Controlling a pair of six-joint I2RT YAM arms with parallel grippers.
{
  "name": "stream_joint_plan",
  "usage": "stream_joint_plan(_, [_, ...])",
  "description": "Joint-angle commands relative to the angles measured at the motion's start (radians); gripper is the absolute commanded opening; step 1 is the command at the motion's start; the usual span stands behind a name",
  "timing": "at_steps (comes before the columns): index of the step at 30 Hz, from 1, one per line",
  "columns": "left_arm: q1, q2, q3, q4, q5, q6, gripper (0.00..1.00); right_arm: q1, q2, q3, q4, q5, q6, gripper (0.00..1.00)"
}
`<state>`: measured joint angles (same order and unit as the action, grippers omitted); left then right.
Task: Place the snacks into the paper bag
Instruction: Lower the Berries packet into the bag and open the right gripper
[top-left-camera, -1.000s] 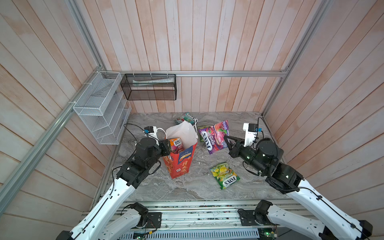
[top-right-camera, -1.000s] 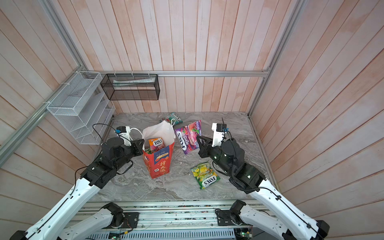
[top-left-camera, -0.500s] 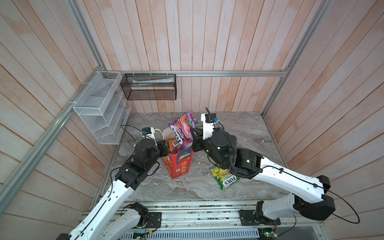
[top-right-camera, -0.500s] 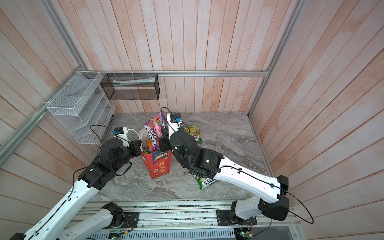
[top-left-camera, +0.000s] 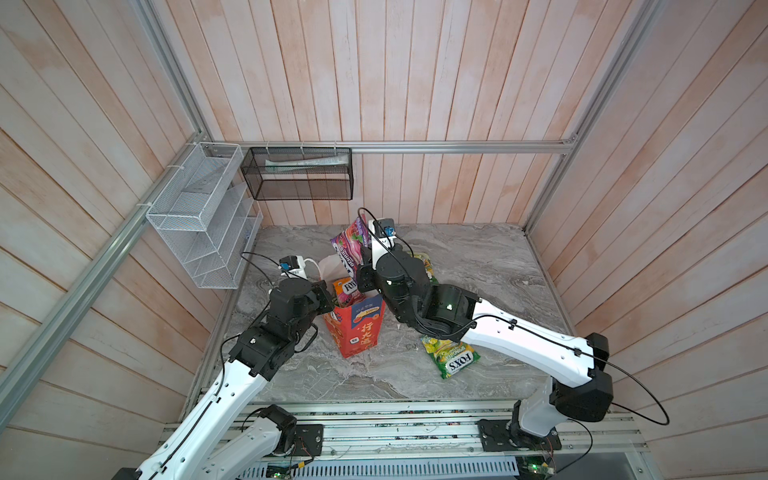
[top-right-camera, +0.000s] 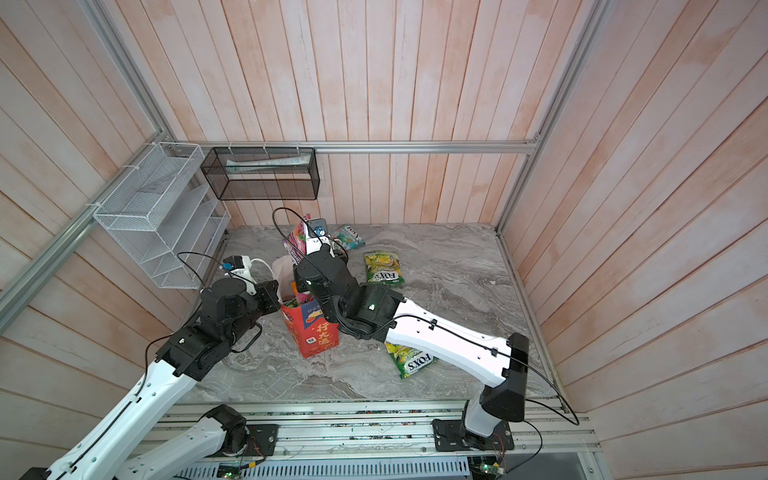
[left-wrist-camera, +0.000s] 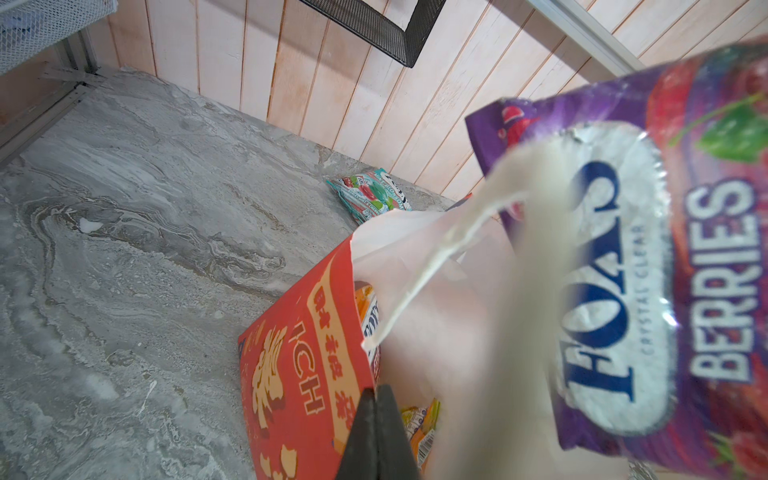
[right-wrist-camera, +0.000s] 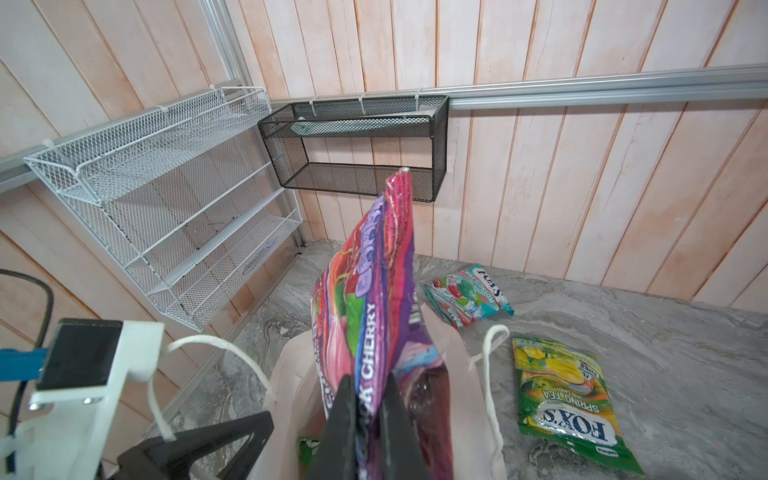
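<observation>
Surface (top-left-camera: 478, 266): grey marbled, and it carried the bag and the loose snacks, all within my reach.
White wire rack (top-left-camera: 199, 224): hung on the side wall, well apart from the work and no part of it.
Black mesh basket (top-left-camera: 297, 174): hung on the back wall, also outside the job.
Paper bag (top-left-camera: 357, 328): stood upright near the middle of the surface, red outside and white inside, with its mouth gaping upward so pouches could drop in. An orange pouch (top-left-camera: 347, 289) already sat inside.
Purple pouch (right-wrist-camera: 374, 299): stood on end over the bag's mouth, its lower end at the opening and most of it above the rim. I judged it was midway into the bag, held edge-on so it would slide between the walls.
Green pouches: one (top-left-camera: 451, 357) lay flat in front, beside my right arm, and another (top-right-camera: 382, 268) lay to the right of the bag, toward the back. Both were waiting on the surface.
Teal pouch (top-right-camera: 349, 237): lay flat near the back wall, not yet bagged.
Right hand (right-wrist-camera: 368, 415): pinched the purple pouch by its lower part, fingers tight on the plastic.
Left hand (left-wrist-camera: 376, 424): fingers pressed together on the bag's red side wall at its rim, as I read it, to steady the bag and hold its mouth open.
</observation>
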<state>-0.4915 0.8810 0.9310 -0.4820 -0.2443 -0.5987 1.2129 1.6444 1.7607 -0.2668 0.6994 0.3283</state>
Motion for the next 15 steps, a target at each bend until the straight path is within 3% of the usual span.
stream_joint_plan(1, [0.001,-0.005,0.012,0.011,-0.036,-0.007,0.0,0.002,0.009,0.015,-0.012,0.027,-0.008,0.0])
stream_joint_plan(8, [0.001,-0.027,0.007,0.0,-0.076,-0.016,0.0,0.002,0.005,-0.048,-0.071,-0.038,0.058,0.0])
stream_joint_plan(15, [0.0,-0.019,0.006,0.004,-0.072,-0.016,0.0,0.003,0.104,0.046,-0.197,-0.104,0.088,0.0])
